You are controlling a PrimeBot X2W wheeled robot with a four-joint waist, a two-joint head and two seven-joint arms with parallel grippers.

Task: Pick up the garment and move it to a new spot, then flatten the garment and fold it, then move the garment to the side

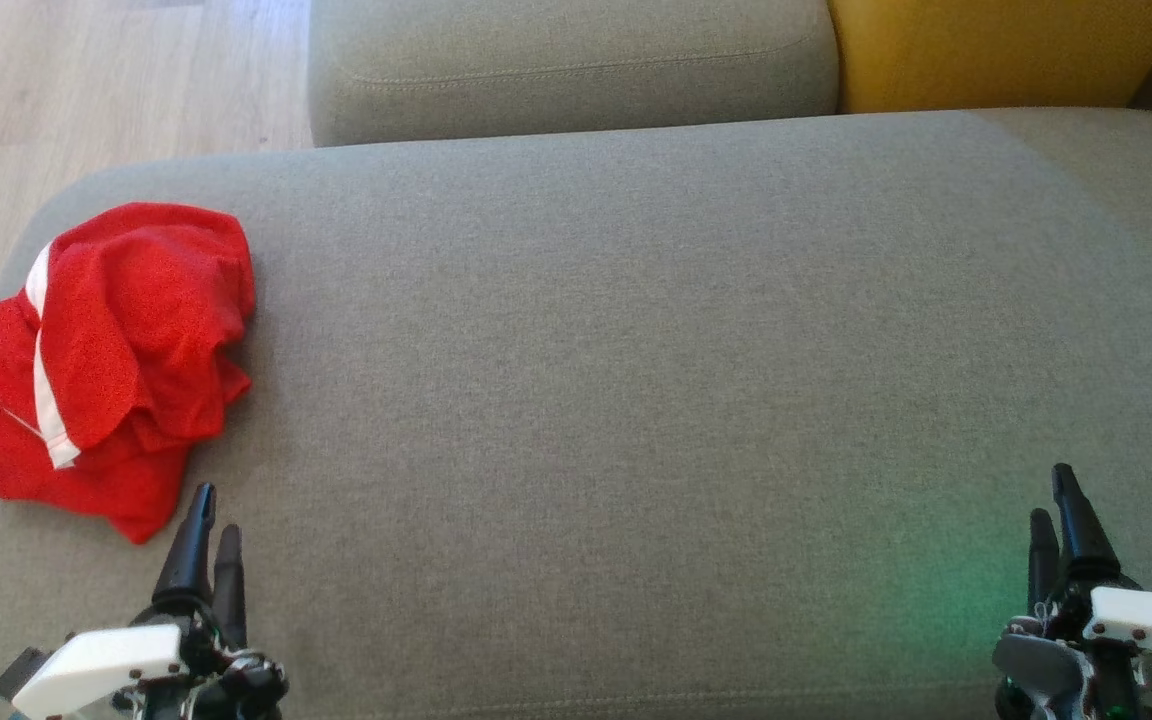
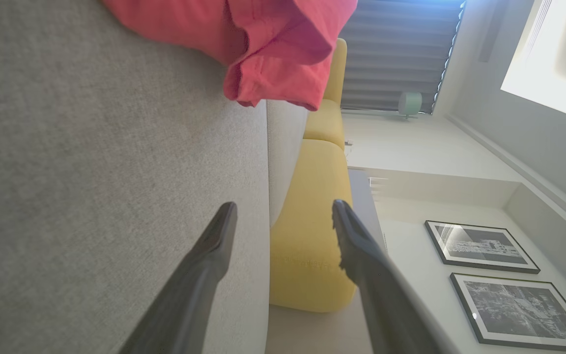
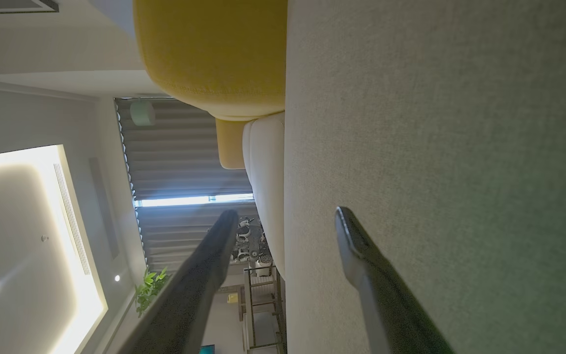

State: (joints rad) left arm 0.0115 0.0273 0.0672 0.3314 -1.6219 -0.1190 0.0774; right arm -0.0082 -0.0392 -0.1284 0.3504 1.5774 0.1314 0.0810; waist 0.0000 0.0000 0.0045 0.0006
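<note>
The garment (image 1: 111,360) is a crumpled red piece with a white stripe, lying in a heap at the left end of the grey cushion (image 1: 636,350). My left gripper (image 1: 214,508) hovers just below and right of the heap, open and empty, close to the cloth's lower corner. In the left wrist view the red garment (image 2: 263,44) lies ahead of the spread fingers (image 2: 214,246), apart from them. My right gripper (image 1: 1054,492) stands open and empty at the lower right, far from the garment. Its fingers (image 3: 361,255) show apart over bare cushion.
A second grey cushion (image 1: 576,60) and a yellow cushion (image 1: 996,50) lie beyond the far edge. Wooden floor (image 1: 86,90) shows at the upper left, past the cushion's left end. Wide bare cushion surface stretches between the two grippers.
</note>
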